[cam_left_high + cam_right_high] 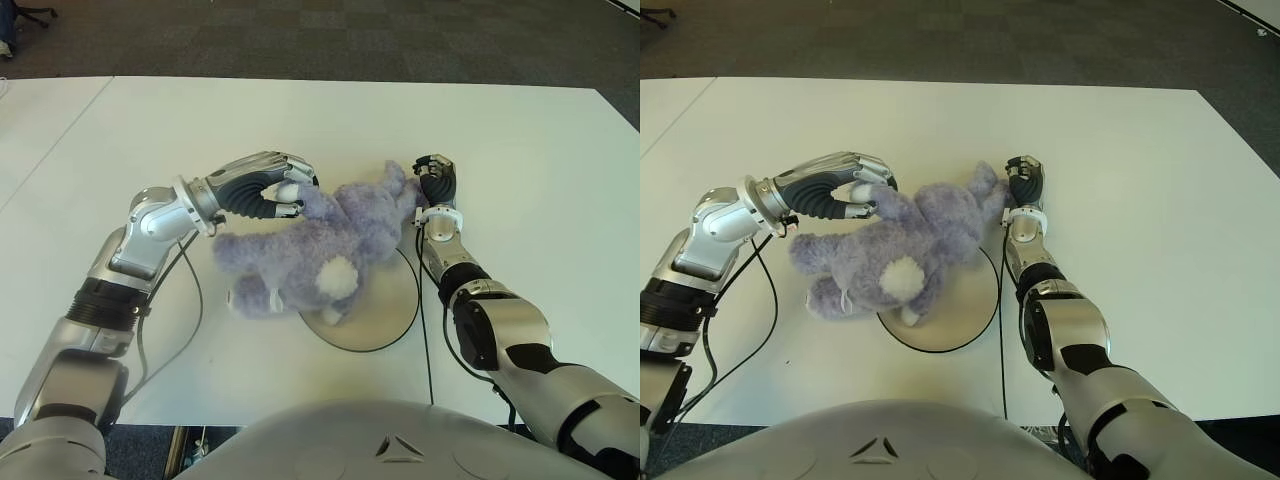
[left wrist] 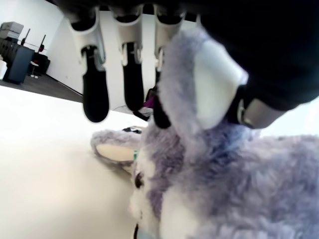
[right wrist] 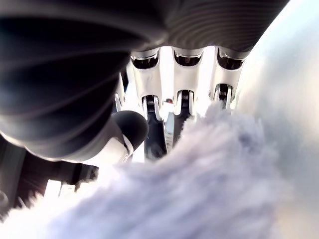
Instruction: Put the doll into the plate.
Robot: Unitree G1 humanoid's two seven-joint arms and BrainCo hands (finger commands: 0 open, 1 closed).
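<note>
The left hand (image 1: 262, 190) pinches the soft, floppy doll (image 1: 320, 245) by one limb; the right hand (image 1: 436, 182) grips another, mid-frame.

The doll (image 1: 320, 250) covers much of the plate (image 1: 385, 315), hiding its left rim. In the right wrist view, blurred fur masks where the right hand (image 1: 436, 182) meets it.

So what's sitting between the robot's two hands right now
The doll. In the left eye view it spans the gap between the left hand, closed on one limb, and the right hand, at another limb, and it lies partly over the plate.
</note>
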